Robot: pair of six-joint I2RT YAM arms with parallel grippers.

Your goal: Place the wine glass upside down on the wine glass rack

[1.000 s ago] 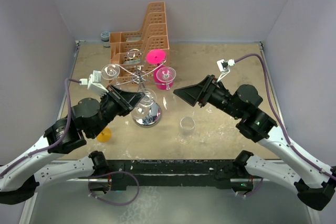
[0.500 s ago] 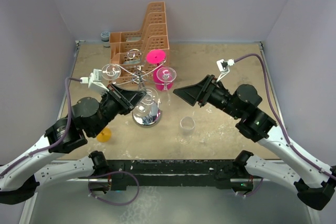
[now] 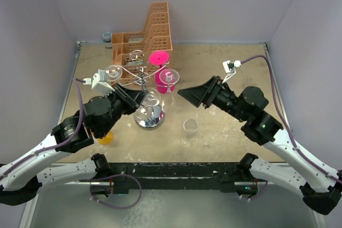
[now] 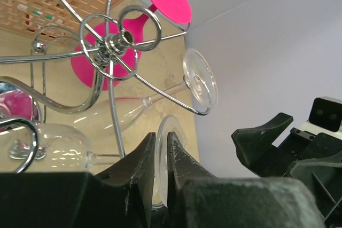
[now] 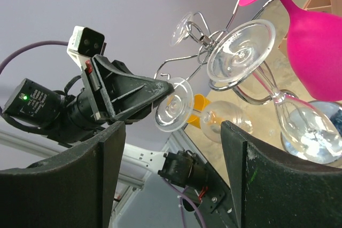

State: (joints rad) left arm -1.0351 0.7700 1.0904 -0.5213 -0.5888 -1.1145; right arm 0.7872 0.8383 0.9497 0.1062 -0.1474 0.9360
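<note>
A clear wine glass hangs bowl-down beside the post of the wine glass rack, over its chrome base. My left gripper is just opening around that glass's round foot, which shows edge-on between the fingers. In the right wrist view the foot and bowl sit below the rack's scroll arms. I cannot tell whether the stem rests on a rack wire. My right gripper stands open to the right of the rack, holding nothing.
Hanging on the rack are a pink glass and two clear glasses. An orange perforated basket stands behind. A clear glass stands upright at front centre. A yellow cup lies under my left arm.
My left arm has shifted a little right and toward the rack, while the clear glass has stayed about where it was. The right arm has barely moved.
</note>
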